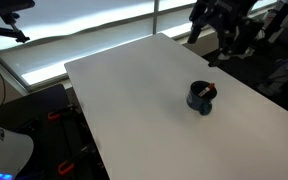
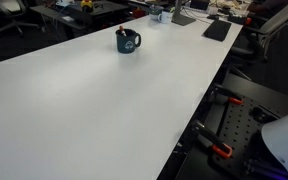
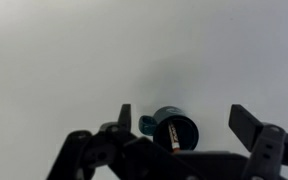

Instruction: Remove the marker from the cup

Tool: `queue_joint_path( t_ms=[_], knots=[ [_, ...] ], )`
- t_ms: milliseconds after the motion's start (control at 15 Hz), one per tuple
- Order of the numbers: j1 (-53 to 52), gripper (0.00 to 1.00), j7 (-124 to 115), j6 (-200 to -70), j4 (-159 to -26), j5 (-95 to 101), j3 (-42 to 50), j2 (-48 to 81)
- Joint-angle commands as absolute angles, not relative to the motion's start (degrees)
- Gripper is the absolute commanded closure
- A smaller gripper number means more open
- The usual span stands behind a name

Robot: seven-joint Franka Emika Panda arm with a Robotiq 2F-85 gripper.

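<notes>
The broad white flat table (image 1: 134,110) fills most of every view. My black two-fingered gripper (image 3: 182,114) hangs above it, spread wide and holding nothing. In the wrist view the small squat dark blue cup (image 3: 170,128) stands upright on the tabletop, framed between my fingers. The short reddish-orange marker (image 3: 174,143) sits inside the cup, leaning on its rim.
</notes>
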State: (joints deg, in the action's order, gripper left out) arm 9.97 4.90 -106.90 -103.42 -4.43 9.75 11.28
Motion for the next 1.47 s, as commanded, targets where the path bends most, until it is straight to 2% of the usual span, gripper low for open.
queue_joint_path(
  t_ms=[0, 267, 333, 933, 1400],
  knots=[
    [11.55, 0.0, 5.54, -101.4, -94.13, -6.56, 9.34, 19.39],
    [13.68, 0.0, 5.59, -97.42, -83.43, -9.48, 8.42, 29.35],
    [12.8, 0.0, 4.96, -101.09, -90.64, -7.67, 8.77, 24.1],
    [13.11, 0.0, 4.99, -101.04, -89.18, -7.7, 8.68, 25.73],
    [14.06, 0.0, 10.68, -97.59, -75.19, -6.75, 7.14, 34.55]
  ],
)
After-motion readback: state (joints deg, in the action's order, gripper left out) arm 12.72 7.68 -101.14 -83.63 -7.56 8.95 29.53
